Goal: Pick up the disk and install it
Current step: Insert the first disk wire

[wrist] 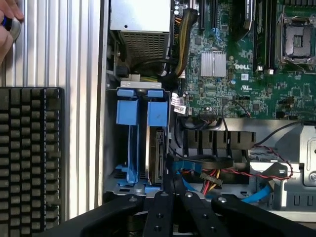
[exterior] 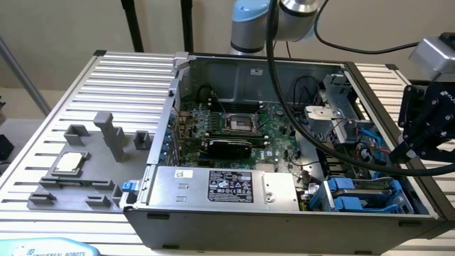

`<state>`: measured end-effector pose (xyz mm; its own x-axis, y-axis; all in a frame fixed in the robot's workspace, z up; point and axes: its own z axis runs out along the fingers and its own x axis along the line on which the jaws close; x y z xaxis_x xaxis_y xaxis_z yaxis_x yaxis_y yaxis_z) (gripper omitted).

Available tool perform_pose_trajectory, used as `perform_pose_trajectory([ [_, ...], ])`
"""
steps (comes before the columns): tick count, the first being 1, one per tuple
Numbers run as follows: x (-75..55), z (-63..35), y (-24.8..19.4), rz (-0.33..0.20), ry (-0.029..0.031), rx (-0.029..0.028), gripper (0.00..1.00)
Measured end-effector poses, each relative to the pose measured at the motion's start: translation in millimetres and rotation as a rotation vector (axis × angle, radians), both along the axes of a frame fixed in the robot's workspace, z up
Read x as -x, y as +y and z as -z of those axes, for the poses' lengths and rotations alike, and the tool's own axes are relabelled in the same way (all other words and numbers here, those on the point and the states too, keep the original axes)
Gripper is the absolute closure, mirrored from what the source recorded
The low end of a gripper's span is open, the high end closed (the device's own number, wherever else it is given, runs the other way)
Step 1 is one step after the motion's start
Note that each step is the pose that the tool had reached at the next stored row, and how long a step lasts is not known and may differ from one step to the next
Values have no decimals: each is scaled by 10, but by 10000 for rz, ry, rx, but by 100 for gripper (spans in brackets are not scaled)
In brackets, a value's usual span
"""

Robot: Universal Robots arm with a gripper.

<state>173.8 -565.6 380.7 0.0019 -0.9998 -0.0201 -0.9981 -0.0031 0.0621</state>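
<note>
"UNIVERSAL ROBOTS" stands in dark capitals on the pale blue rounded cover (exterior: 48,248) at the exterior view's lower left. "DELL" is printed in white on the green circuit board (wrist: 240,66). The black label (exterior: 229,186) on the grey metal power-supply box (exterior: 278,193) carries white print too small to read.
</note>
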Motion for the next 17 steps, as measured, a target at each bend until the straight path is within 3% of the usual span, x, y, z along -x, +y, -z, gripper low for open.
perform_pose_trajectory([
  [4,-46,72,46,-38,0,26,89],
  [12,-48,217,81,-210,-1,29,89],
  [17,-22,299,140,-254,-1,31,89],
])
